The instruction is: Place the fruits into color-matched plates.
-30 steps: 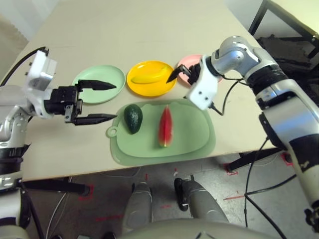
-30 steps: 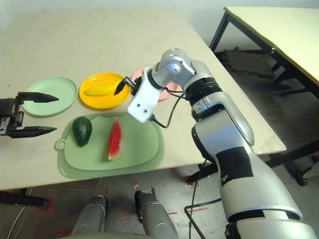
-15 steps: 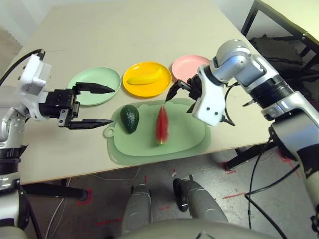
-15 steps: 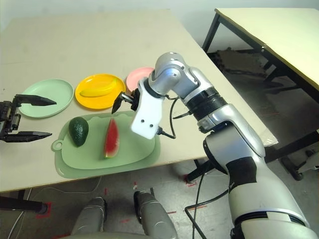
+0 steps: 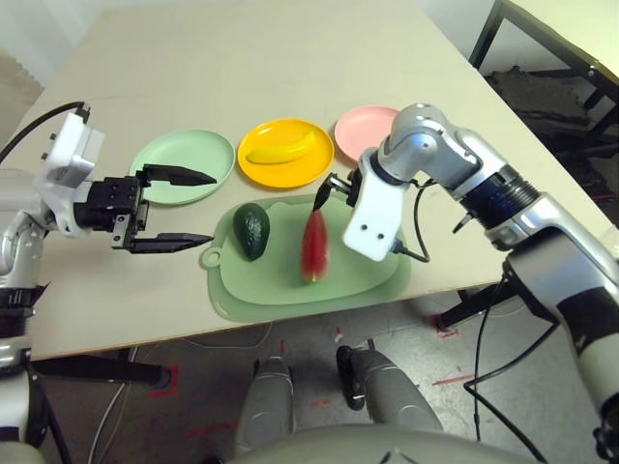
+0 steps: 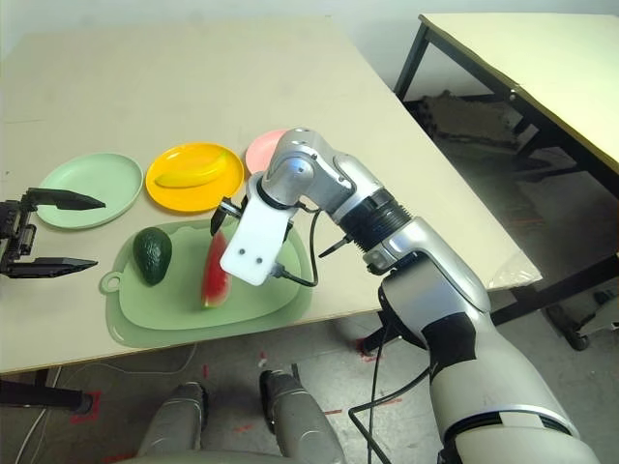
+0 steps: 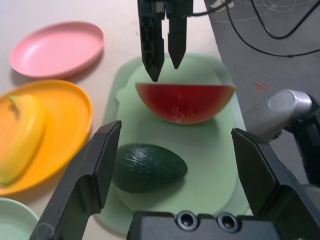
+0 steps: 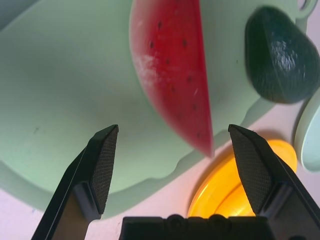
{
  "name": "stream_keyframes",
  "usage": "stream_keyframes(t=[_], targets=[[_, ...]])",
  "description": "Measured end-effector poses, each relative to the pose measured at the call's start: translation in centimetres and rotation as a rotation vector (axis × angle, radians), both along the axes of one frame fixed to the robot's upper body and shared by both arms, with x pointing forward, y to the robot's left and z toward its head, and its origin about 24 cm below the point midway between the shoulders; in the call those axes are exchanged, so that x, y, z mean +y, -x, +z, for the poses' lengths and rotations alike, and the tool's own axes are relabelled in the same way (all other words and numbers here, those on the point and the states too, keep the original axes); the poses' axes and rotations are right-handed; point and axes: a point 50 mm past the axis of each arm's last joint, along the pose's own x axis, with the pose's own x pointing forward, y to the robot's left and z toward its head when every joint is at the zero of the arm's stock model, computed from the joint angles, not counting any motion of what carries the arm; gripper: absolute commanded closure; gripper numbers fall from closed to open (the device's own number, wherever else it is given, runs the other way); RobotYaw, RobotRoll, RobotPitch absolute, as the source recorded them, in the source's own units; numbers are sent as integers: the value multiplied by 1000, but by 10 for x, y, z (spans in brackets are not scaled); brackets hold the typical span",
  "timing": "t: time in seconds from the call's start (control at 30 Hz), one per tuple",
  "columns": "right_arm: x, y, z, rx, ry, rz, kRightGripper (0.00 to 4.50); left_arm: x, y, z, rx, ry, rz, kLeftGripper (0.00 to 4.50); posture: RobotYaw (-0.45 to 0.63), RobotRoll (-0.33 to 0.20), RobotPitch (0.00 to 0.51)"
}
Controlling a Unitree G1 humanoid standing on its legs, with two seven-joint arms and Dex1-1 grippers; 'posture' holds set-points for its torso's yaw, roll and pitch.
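From my head cameras, my right gripper's white housing [image 5: 371,213] covers part of the light-green cutting mat [image 5: 280,290], and my arm hides the near edge of the round pink plastic plate [image 5: 360,124]. In my right wrist view, the yellow-orange plate [image 8: 227,187] is partly behind my finger. In my left wrist view, the mint green plate [image 7: 12,222] is cut off at the corner.

Bright, even room light falls from overhead, throwing soft short shadows onto the desk [image 5: 290,58]. No harsh glare. Close up, the banana [image 7: 20,137] looks slightly blurred; head views bend at the edges.
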Motion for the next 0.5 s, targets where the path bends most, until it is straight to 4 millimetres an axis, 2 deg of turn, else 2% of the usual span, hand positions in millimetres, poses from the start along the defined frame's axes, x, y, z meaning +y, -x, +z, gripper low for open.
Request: stream_keyframes(t=[0.3, 0.5], targets=[[6, 5, -5, 14, 29, 23, 60, -3, 0, -3, 11, -8, -14, 0, 56, 0, 169], [7, 12, -28, 64, 80, 39, 60, -10, 0, -4, 6, -5, -47, 0, 73, 0, 169]])
